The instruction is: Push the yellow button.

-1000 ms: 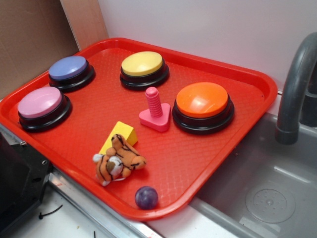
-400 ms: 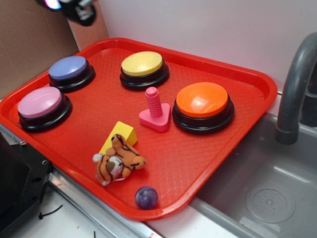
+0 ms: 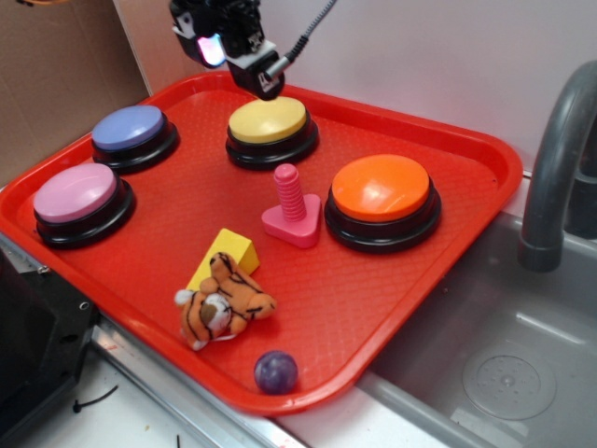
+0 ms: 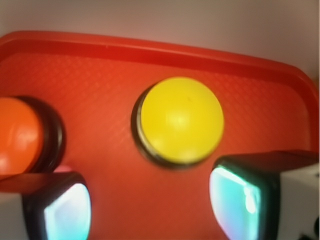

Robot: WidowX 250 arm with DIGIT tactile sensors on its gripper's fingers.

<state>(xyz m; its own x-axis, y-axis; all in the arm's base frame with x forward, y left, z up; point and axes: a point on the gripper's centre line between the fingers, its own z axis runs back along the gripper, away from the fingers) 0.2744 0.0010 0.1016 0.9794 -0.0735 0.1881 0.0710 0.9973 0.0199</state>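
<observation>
The yellow button point(image 3: 268, 120) point(image 4: 181, 119), a yellow dome on a black base, sits at the back middle of the red tray point(image 3: 466, 177). My gripper point(image 3: 239, 63) hangs above the tray, in front of the button and a little to its left, not touching it. In the wrist view the gripper point(image 4: 150, 200) is open, its two glowing pads point(image 4: 235, 197) wide apart over bare tray, with the button ahead of them and nothing between.
An orange button point(image 3: 381, 189) point(image 4: 17, 135), a blue button point(image 3: 129, 128) and a pink button point(image 3: 75, 193) share the tray. A pink screw toy point(image 3: 293, 207), a yellow wedge point(image 3: 227, 254), a plush tiger point(image 3: 222, 303) and a purple ball point(image 3: 276, 371) lie nearer the front. A sink with a grey faucet point(image 3: 560, 159) is at right.
My gripper has come into view from the upper left and moved right and down, now above the tray just in front of the yellow button. Nothing on the tray has moved.
</observation>
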